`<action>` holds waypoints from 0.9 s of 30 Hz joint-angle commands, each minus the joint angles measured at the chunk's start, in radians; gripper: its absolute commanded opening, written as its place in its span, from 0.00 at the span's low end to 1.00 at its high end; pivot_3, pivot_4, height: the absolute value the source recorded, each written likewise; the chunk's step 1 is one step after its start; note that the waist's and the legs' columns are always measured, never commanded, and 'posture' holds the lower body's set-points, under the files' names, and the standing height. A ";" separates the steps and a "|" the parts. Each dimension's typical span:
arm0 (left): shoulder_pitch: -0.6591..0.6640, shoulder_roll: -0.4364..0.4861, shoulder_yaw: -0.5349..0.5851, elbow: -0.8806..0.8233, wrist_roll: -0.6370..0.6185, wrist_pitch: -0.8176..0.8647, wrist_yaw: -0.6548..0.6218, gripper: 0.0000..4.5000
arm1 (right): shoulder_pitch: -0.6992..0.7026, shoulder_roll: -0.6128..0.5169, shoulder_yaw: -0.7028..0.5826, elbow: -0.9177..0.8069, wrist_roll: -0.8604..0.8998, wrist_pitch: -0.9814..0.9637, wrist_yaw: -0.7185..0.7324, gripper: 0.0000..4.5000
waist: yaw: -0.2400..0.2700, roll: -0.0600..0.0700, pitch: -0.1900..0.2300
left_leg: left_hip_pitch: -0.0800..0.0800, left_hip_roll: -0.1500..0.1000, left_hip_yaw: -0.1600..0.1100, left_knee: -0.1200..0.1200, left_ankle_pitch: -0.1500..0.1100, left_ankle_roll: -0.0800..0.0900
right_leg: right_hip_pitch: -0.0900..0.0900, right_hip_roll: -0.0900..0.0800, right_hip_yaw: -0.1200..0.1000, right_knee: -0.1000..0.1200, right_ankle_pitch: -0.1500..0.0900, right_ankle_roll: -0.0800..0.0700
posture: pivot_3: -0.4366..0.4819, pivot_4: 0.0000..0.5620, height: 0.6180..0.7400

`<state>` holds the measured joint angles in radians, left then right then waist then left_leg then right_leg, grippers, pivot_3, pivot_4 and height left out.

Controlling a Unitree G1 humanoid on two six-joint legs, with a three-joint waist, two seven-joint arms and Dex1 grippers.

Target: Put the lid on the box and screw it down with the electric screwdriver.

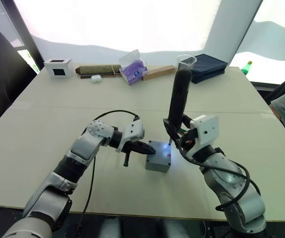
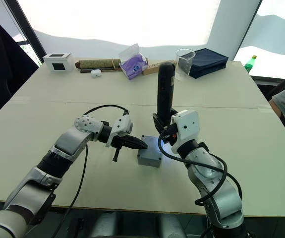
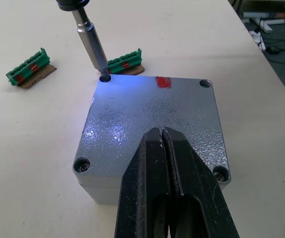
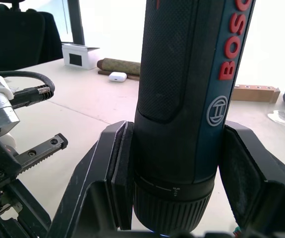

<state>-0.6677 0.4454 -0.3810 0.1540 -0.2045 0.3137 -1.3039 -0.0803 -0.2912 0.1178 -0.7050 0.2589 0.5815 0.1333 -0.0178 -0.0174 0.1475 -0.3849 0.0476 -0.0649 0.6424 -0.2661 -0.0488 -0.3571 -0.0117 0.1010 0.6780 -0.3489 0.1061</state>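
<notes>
Lid point(image 3: 152, 111) is seated on the box point(image 1: 157, 165), mid-surface point(image 1: 43, 124), between your two arms. Red mark shows on the lid's top near the right edge.

Your right gripper point(image 4: 174, 168) has its jaws clamped on the electric screwdriver point(image 1: 179, 96), one pad on each side of the black barrel. Tool stands roughly upright, bit point(image 3: 91, 43) down in the lid's corner screw hole. Tip light is on and throws a blue-white patch across that corner of the lid.

Your left gripper point(image 3: 166, 148) has its jaws closed, nothing between them, tips lying over the lid's left part. I can't tell whether they actually press on it.

Screws visible in the other three lid corners.

Two green terminal blocks point(image 3: 29, 69) lie on the surface just to the right of the box, one right beside the bit.

Far edge of the surface: white cube with a black window point(image 1: 58, 67), brown roll point(image 1: 100, 70), small white case point(image 1: 95, 78), purple tissue pack point(image 1: 133, 68), wooden strip point(image 1: 158, 72), clear cup point(image 2: 184, 58), dark blue case point(image 1: 209, 65).
</notes>
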 commanded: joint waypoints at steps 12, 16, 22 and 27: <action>0.027 0.012 -0.031 0.020 0.039 0.010 0.003 0.00 | 0.069 -0.011 0.014 0.076 -0.034 0.042 0.026 0.46 | 0.001 -0.002 -0.002 | 0.010 0.000 0.000 -0.013 0.000 0.000 | 0.009 -0.001 0.000 -0.013 0.000 -0.001 | 0.48 0.27 0.97; 0.025 0.007 -0.031 0.027 0.039 0.004 0.006 0.00 | 0.042 -0.019 -0.002 0.042 -0.034 0.037 0.038 0.46 | 0.001 -0.002 -0.002 | 0.010 0.000 0.000 -0.014 0.000 0.000 | 0.009 -0.001 0.000 -0.013 0.000 -0.002 | 0.48 0.27 0.97; 0.030 -0.006 -0.014 0.026 0.015 0.007 0.005 0.00 | -0.102 -0.082 -0.125 -0.108 0.040 0.144 0.067 0.46 | 0.005 0.003 0.004 | 0.008 0.000 0.001 -0.014 0.000 0.000 | 0.007 -0.002 0.001 -0.014 -0.001 -0.003 | 0.48 0.27 0.97; 0.012 -0.043 0.082 0.039 -0.100 0.108 0.008 0.00 | -0.411 -0.105 -0.402 -0.190 0.348 0.423 0.034 0.46 | 0.005 0.014 0.017 | -0.009 -0.001 0.000 -0.011 0.003 -0.006 | -0.009 -0.002 0.001 -0.012 0.003 0.001 | 0.48 0.27 0.97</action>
<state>-0.6602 0.4059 -0.3265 0.1694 -0.2746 0.3693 -1.3051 -0.3895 -0.3936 -0.1461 -0.8066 0.4806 0.9369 0.1978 -0.0132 -0.0038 0.1647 -0.3964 0.0471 -0.0645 0.6312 -0.2623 -0.0551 -0.3678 -0.0136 0.1017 0.6660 -0.3452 0.1068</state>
